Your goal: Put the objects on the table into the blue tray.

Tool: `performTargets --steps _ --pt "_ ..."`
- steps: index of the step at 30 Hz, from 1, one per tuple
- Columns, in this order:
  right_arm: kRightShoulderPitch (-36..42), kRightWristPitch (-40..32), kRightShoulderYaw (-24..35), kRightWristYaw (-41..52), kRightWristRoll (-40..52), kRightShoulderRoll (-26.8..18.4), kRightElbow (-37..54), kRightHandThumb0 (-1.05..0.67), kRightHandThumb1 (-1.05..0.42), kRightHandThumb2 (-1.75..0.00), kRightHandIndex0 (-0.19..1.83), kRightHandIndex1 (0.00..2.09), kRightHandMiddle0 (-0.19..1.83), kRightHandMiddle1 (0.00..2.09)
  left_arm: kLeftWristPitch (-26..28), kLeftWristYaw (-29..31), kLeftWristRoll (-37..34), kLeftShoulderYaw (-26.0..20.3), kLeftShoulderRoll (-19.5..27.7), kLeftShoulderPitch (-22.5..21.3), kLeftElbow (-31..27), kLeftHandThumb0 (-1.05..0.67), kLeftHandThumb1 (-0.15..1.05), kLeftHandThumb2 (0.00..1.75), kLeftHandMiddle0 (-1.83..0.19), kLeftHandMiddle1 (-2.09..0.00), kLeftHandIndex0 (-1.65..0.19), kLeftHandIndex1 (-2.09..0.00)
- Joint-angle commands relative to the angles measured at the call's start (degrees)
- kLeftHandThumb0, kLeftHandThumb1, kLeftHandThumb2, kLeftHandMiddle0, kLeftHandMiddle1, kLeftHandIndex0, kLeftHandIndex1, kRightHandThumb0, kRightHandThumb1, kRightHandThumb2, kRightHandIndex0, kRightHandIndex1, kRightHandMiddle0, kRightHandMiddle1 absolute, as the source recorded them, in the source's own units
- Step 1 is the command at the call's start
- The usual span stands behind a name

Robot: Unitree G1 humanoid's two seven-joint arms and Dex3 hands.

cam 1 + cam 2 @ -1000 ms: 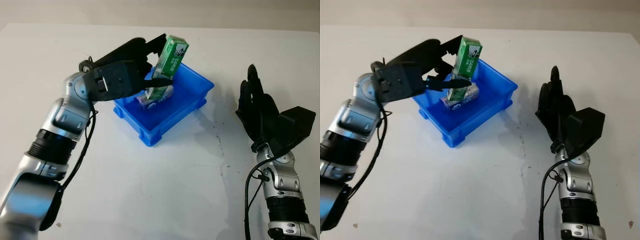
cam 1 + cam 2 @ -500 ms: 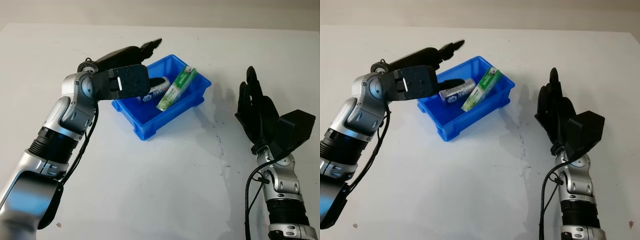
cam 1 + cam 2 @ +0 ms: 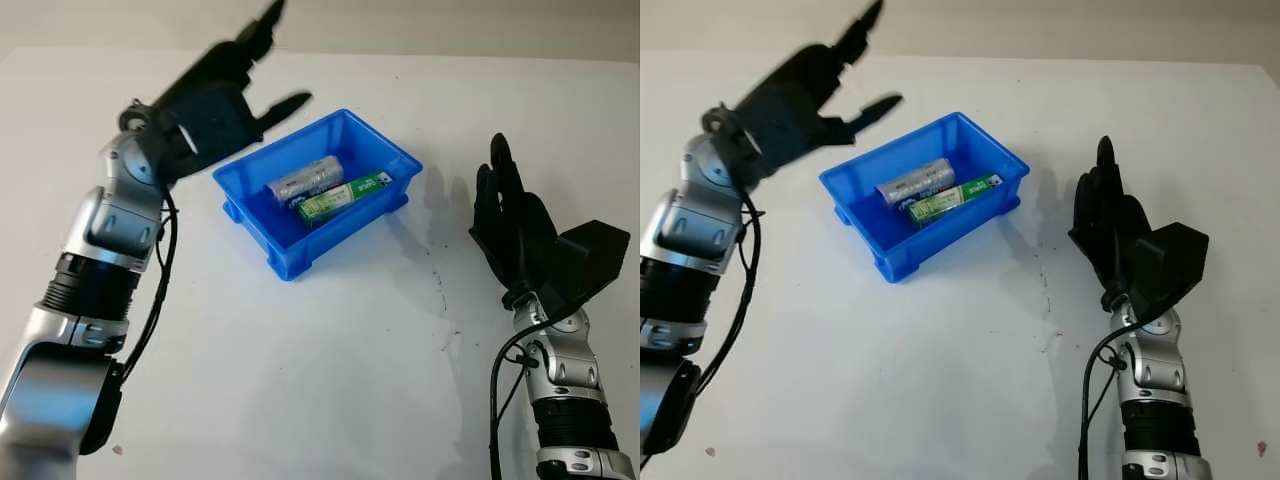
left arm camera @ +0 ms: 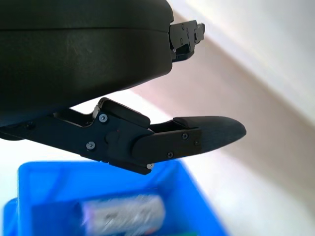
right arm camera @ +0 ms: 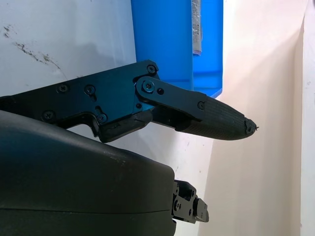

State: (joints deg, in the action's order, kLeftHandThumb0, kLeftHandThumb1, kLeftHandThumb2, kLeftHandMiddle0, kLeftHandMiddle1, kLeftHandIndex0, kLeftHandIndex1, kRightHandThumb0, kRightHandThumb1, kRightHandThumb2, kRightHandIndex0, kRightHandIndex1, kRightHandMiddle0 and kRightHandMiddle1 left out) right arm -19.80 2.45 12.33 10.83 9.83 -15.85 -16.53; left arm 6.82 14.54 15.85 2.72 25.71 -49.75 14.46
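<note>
Your table (image 3: 300, 380) is white and bare around the tray. The blue tray (image 3: 382, 150) sits on it at an angle, between your two hands and nearer the left one.

Your left hand (image 3: 215, 95) is raised above the table just beside the tray's far left corner. It holds nothing and is open, its fingers (image 4: 206, 135) stretched out over the tray's edge and apart from the things inside.

Your right hand (image 3: 515, 225) stands upright over the table, well apart from the tray on its other side. It is open too and grips nothing; its fingers point towards the far side of the table.

Both task things lie inside the tray, below and to the right of your left hand. The silver can (image 3: 303, 180) lies on its side towards the far wall. The green box (image 3: 345, 195) lies flat just beside it on the near side, the two side by side along the tray's length.
</note>
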Motion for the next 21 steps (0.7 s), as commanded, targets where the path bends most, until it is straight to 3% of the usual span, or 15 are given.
performTargets --steps 1,5,11,21 --pt "-0.68 0.42 0.37 -0.52 0.02 0.32 -0.40 -0.76 -1.05 -0.73 -0.19 0.00 -0.19 0.00 -0.83 -1.74 -4.23 -4.39 -1.40 1.16 -0.35 -0.80 1.05 0.62 0.19 0.00 0.19 0.00" --pt "-1.19 -0.24 0.45 -2.27 -0.18 0.57 0.65 -0.77 -1.05 -0.73 -0.19 0.00 -0.19 0.00 0.25 -5.94 -10.12 -10.66 -3.13 5.64 -3.73 -0.75 1.05 0.63 0.19 0.00 0.19 0.00" --pt "-2.72 0.28 0.59 -3.51 -0.68 -0.30 2.41 -0.81 -1.05 -0.73 -0.19 0.00 -0.19 0.00 -1.11 -9.07 -14.21 -14.84 -4.24 14.08 -5.92 -0.74 1.05 0.68 0.19 0.00 0.19 0.00" --pt "-4.30 -1.91 -0.05 -4.58 -1.37 -0.10 3.64 -0.82 -1.05 -0.76 -0.19 0.00 -0.19 0.00 -5.16 -12.72 -14.87 -13.49 -9.58 26.84 -5.95 -0.74 1.05 0.66 0.19 0.00 0.19 0.00"
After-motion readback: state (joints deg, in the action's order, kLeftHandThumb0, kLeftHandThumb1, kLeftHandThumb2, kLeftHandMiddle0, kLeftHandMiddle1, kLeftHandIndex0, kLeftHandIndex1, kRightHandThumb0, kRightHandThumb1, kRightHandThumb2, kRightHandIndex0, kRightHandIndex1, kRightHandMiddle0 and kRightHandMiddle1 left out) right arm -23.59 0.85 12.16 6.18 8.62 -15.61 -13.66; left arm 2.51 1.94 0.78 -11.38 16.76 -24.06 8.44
